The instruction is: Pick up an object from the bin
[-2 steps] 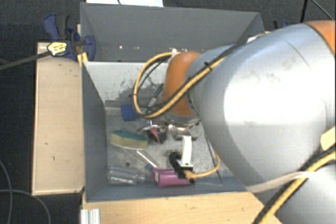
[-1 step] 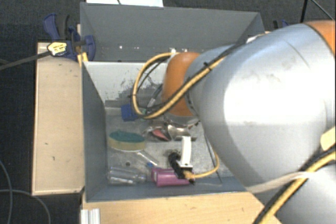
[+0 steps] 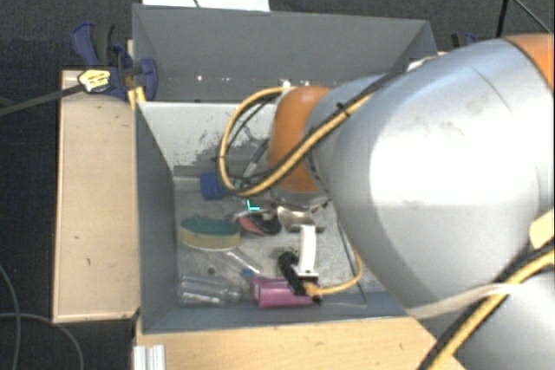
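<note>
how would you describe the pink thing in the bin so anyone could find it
Look in the grey metal bin, along its front wall at the bottom of the view. A short cylinder lies on its side there, right of a clear plastic piece. It alone is magenta; the nearby round disc is pale yellow and teal.
</note>
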You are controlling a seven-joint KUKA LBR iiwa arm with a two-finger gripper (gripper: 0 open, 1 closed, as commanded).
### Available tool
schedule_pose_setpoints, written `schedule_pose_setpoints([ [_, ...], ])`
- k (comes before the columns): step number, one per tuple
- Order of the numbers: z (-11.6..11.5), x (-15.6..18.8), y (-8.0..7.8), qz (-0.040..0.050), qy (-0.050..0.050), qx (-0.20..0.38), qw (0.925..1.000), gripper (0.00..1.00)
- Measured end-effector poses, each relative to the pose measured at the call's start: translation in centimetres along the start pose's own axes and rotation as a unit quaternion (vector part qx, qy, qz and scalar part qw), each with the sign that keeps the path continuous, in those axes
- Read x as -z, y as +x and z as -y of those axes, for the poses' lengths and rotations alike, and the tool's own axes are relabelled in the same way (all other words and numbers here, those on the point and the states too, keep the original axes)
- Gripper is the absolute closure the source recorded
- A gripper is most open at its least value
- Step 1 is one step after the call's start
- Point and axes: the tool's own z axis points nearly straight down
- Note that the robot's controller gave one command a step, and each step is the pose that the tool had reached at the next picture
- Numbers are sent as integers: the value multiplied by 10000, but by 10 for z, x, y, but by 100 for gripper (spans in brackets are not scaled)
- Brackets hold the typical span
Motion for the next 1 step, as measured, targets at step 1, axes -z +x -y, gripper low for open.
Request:
schedule_pose_setpoints([
  [1, 0, 0, 0, -1, 3, 6, 10000, 100],
])
